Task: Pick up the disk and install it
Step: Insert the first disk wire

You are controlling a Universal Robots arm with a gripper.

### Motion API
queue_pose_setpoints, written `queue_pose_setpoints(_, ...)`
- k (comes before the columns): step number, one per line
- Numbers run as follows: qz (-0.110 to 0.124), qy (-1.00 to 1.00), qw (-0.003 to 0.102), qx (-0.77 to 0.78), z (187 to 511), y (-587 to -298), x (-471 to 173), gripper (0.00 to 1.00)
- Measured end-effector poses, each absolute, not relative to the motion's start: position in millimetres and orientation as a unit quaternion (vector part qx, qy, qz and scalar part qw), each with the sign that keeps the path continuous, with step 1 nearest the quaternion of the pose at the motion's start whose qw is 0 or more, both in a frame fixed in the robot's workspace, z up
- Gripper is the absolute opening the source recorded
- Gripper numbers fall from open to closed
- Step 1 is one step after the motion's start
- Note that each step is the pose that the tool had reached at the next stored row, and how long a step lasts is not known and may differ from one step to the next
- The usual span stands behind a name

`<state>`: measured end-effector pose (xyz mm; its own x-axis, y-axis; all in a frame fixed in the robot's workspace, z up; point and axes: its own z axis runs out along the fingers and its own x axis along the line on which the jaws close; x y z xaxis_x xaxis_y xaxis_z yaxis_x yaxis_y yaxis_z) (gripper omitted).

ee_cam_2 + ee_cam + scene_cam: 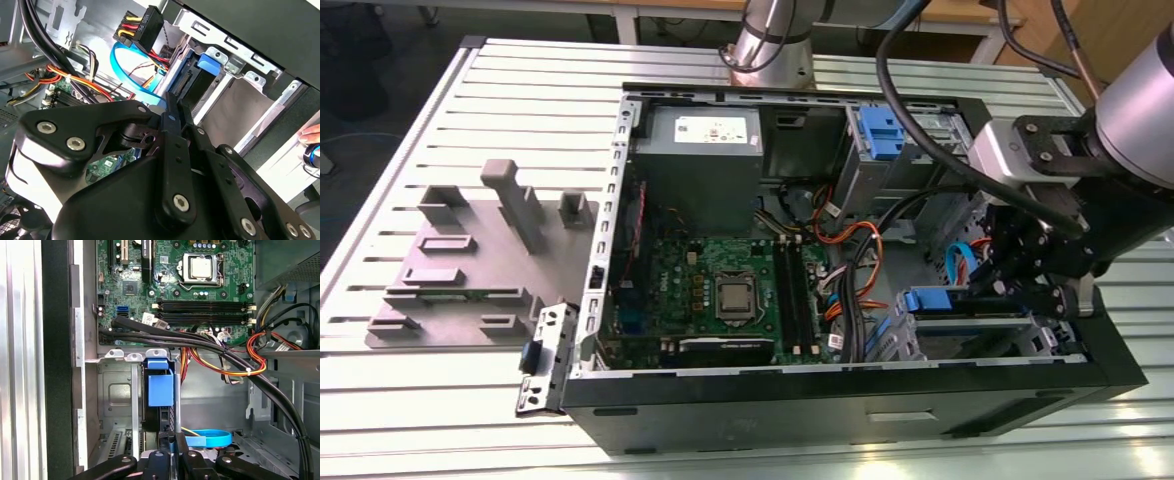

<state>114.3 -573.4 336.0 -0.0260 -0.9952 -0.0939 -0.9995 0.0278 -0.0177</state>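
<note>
Exterior view: open computer case on slatted metal table, dark floor upper left.
Disk sits in the lower-right drive cage; gripper at it, jaws closed.

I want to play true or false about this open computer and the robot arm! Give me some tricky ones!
1. The computer case is open, and a green board shows inside. True.
2. The gripper hangs outside the case. False: it is inside the case, at the metal cage, right by the disk.
3. The disk has a blue frame. True.
4. The flat cable near the gripper is red. False: it is blue.
</note>
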Motion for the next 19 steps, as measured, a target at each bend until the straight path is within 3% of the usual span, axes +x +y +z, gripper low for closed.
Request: queue_pose_setpoints(19,0.026,0.716,0.04,-0.697,330.8,-573.8,114.3,0.16)
